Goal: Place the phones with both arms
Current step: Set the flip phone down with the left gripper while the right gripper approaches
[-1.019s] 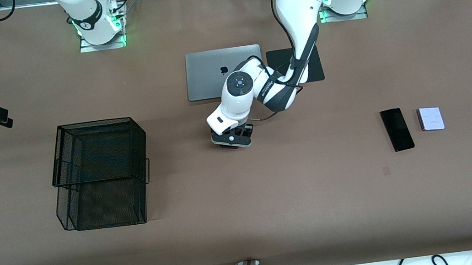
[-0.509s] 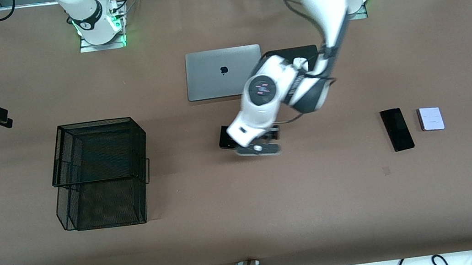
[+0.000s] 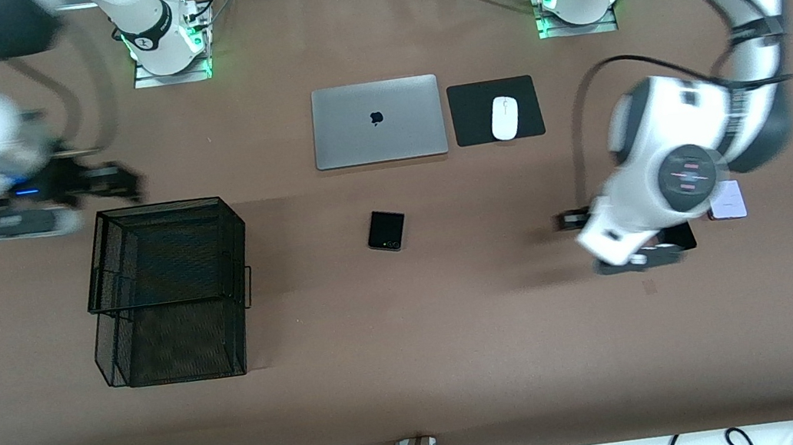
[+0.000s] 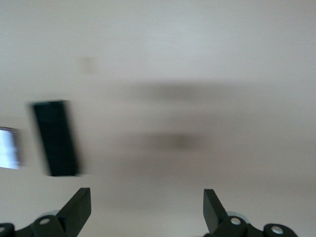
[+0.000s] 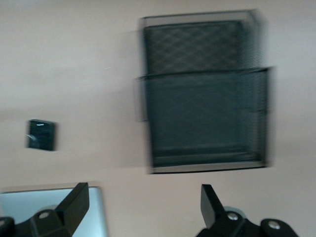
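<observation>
— Brown tabletop, front view first: where do the phones lie?

— Small black phone (image 3: 386, 230) with the green dot lies alone at mid-table, at about six o'clock from the laptop (image 3: 377, 122). Toward the left arm's end, the long black phone (image 3: 680, 235) and the white phone (image 3: 729, 200) lie side by side, both partly hidden under the left gripper (image 3: 638, 260).

— And the right gripper?

— The right gripper (image 3: 104, 182) is over the table at about eleven o'clock from the wire basket (image 3: 169, 289), holding nothing.

— Left wrist view?

— Its fingers (image 4: 76, 210) are spread wide with nothing between them; the long black phone (image 4: 56, 138) and an edge of the white phone (image 4: 9, 148) lie on the table below.

— Right wrist view?

— Fingers (image 5: 74, 202) wide apart and empty too — basket (image 5: 205, 94), small black phone (image 5: 41, 135) and a laptop corner (image 5: 52, 212) show beneath.

— How far along, then?

— I'd judge early: no phone sits in the basket, if that is the goal. One rests mid-table, seemingly for the right arm; two are left to pick up.
</observation>
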